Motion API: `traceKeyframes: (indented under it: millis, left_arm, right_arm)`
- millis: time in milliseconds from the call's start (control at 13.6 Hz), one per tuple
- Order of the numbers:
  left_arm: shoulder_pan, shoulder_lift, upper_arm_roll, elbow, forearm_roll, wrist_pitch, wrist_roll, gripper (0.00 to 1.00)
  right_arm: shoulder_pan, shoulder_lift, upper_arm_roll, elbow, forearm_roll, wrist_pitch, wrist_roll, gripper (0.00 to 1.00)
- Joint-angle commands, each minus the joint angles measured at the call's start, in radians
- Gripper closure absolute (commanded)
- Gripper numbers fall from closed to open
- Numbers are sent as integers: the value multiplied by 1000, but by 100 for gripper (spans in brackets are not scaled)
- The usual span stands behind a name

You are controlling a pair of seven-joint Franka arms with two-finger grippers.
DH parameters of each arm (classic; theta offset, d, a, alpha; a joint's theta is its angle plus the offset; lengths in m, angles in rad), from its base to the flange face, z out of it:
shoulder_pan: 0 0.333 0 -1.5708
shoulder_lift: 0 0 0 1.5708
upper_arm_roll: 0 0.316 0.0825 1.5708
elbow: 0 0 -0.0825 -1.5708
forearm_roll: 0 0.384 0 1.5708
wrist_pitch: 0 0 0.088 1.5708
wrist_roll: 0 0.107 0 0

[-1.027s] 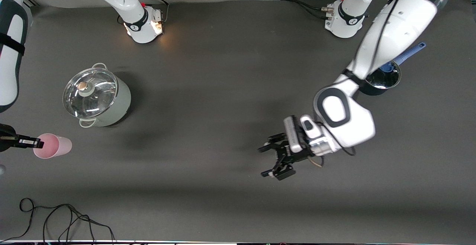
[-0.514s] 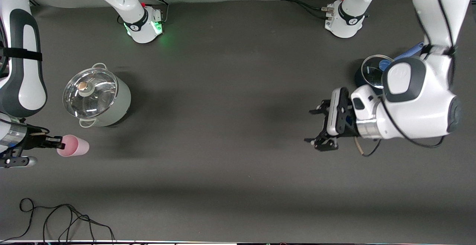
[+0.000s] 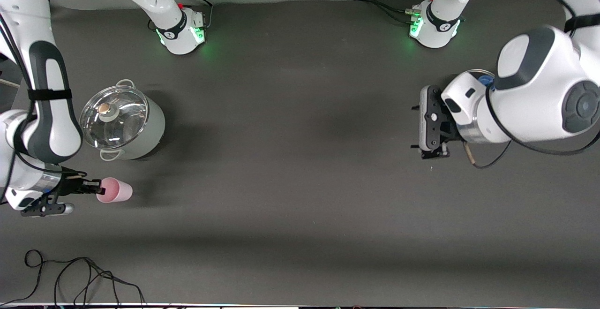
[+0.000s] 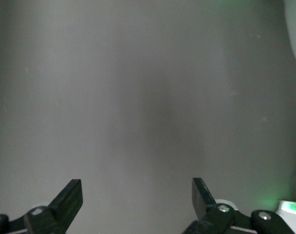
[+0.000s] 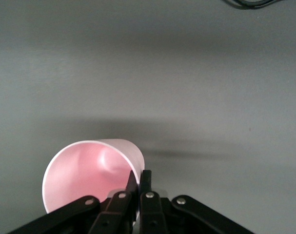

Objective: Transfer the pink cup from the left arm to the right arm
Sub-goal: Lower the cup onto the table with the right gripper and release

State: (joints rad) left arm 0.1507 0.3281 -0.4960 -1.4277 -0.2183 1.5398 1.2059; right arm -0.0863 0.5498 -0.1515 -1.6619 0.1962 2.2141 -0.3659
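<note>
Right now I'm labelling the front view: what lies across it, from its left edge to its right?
Right gripper → pink cup → lidded pot → left gripper.

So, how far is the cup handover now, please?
Done: the right hand is shut on the rim of the pink cup, pinching its wall as the right wrist view shows, near the lidded pot. The left hand is open and holds nothing, toward its own end of the table. In hand: only the right arm's hold. Left: nothing of the transfer itself that I can see, perhaps setting the cup down.
</note>
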Motion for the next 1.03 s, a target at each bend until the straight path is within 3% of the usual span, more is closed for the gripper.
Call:
traceKeyframes:
  millis: [0,440,514,587,660,734,954]
  left_arm:
    - [-13,-44,-3,42,71,-88,-153,0]
    - [-53,-72,0,134,252,-201,-553,0]
    - [-49,-72,8,144,254,-204,-633,0]
    - [-43,-72,13,154,255,-204,-720,0]
    - [-39,-72,17,156,257,-205,-811,0]
    - [-39,-73,23,158,269,-211,-915,0]
    - [-37,-73,48,164,284,-216,-1213,0]
  right_arm:
    - [-3,59,0,11,32,100,-41,100]
    - [-6,124,1,54,35,128,-39,100]
    - [-9,139,1,71,35,127,-39,87]
    - [-10,144,1,74,35,127,-38,65]
    - [-12,144,1,74,37,124,-34,26]
    - [-12,141,1,73,37,122,-31,1]
    - [-17,128,1,73,35,96,-30,0]
